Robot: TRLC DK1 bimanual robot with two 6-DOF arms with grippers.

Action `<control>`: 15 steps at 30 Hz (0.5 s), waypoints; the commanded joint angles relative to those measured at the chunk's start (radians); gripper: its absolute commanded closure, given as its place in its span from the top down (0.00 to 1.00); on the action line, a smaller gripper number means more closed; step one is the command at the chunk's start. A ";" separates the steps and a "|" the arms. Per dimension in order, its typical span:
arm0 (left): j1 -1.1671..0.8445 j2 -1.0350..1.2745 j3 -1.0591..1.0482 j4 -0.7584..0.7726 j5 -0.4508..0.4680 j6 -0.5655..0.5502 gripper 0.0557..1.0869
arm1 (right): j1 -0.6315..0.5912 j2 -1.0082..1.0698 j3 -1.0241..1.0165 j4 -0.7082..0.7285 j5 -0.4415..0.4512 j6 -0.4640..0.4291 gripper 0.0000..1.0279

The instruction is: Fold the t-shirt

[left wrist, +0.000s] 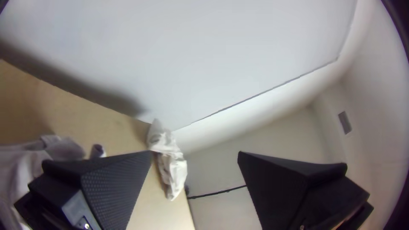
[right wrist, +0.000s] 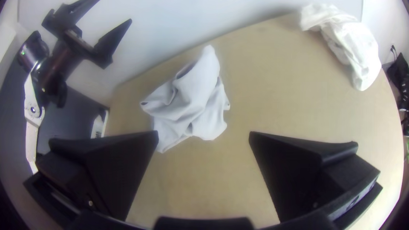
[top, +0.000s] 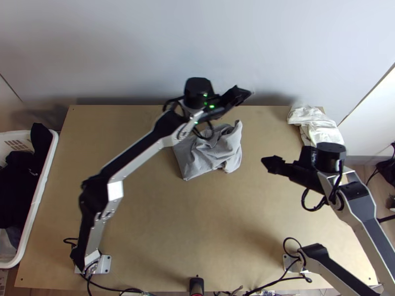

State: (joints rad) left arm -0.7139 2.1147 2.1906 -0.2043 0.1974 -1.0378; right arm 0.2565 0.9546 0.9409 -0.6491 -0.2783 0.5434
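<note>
Grey t-shirt point(top: 210, 153) bunched at twelve o'clock from table centre

Grabbing blindly could pinch several layers, since folds hide the sleeves. The left gripper point(left wrist: 196, 152), wide open and empty, hangs at one o'clock, its arm blocking access from above; the right gripper point(right wrist: 203, 132), likewise, at two. White cloth point(top: 321, 130) lies beyond; a laundry basket point(top: 38, 197), nine.

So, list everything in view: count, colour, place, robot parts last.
T-shirt: one, grey, bunched, far middle
White cloth: one, white, far right corner
Table: one, light wood, centre
Wall: one, pale, beyond table
Basket: one, white, left of table
Clothes: unclear count, dark, in basket
Cables: several, black, near edge
Object: one, black, near edge
Gear: several, black, floor right
Left arm, right arm: two, silver-black, either side
Left claw, right claw: two, black, arms' ends
</note>
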 commanded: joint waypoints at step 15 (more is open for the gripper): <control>0.390 -0.825 -0.968 0.026 0.030 0.479 0.04 | 0.372 0.308 0.036 0.305 0.016 -0.056 0.04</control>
State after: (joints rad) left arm -0.4347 1.5677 1.5398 -0.2111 0.2165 -0.6270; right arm 0.5007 1.1374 0.9447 -0.4400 -0.2699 0.5186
